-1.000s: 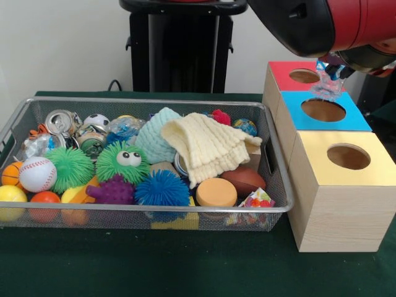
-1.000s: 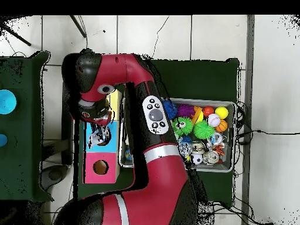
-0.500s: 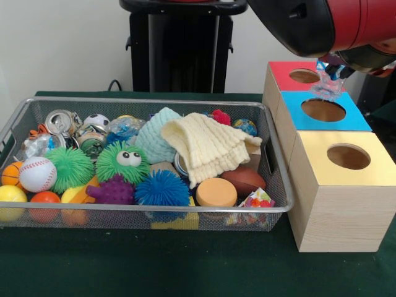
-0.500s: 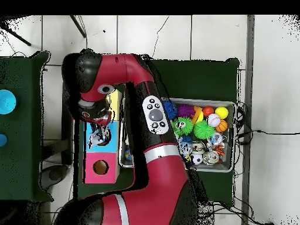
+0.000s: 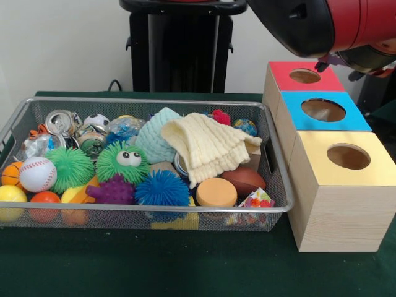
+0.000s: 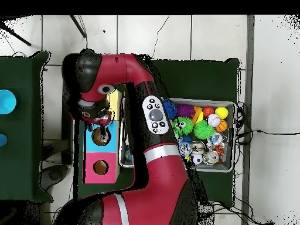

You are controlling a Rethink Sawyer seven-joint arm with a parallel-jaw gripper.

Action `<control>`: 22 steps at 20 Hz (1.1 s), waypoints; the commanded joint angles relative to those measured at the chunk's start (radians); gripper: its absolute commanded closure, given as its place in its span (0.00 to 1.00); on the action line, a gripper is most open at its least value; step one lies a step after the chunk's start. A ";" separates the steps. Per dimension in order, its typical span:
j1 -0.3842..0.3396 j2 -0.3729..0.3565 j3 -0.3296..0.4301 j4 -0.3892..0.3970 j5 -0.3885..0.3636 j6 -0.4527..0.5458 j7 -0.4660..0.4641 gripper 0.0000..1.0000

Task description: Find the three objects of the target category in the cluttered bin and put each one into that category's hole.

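My gripper (image 5: 338, 68) hangs above the blue-topped box (image 5: 294, 114), open, with nothing between its fingers. A pale glint shows inside the blue box's round hole (image 5: 323, 109). From overhead the gripper (image 6: 98, 120) sits at the edge of that hole (image 6: 101, 136). The red-topped box (image 5: 281, 71) stands behind the blue one and the yellow-topped box (image 5: 315, 154) in front of it. In the wire bin (image 5: 148, 101), crumpled clear plastic (image 5: 124, 129) and a crushed can (image 5: 60, 120) lie at the back left among the toys.
The bin also holds a cream cloth (image 5: 207, 145), a teal knitted piece (image 5: 153, 133), spiky balls (image 5: 162, 189), a baseball (image 5: 37, 173) and other small balls. My arm (image 6: 146, 117) crosses over the end of the bin (image 6: 233, 105) nearest the boxes.
The crumpled clear plastic piece held over the blue box is gone from the gripper, and the fingers have spread apart. The arm has stayed in place.
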State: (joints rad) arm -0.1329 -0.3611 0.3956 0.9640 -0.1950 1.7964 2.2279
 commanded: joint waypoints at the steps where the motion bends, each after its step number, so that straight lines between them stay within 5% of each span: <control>1: -0.006 0.031 -0.020 0.048 -0.031 -0.110 0.017 0.00; 15: -0.030 0.059 -0.009 0.014 -0.038 -0.115 -0.027 0.00; 17: -0.050 0.053 0.005 0.021 -0.079 -0.264 -0.110 0.00; 20: -0.093 -0.051 0.048 0.138 -0.175 -0.710 -0.261 0.00; 22: -0.109 -0.109 0.066 0.194 -0.219 -0.874 -0.302 0.00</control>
State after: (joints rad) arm -0.1653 -0.3646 0.4086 0.9925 -0.2693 1.4556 2.2279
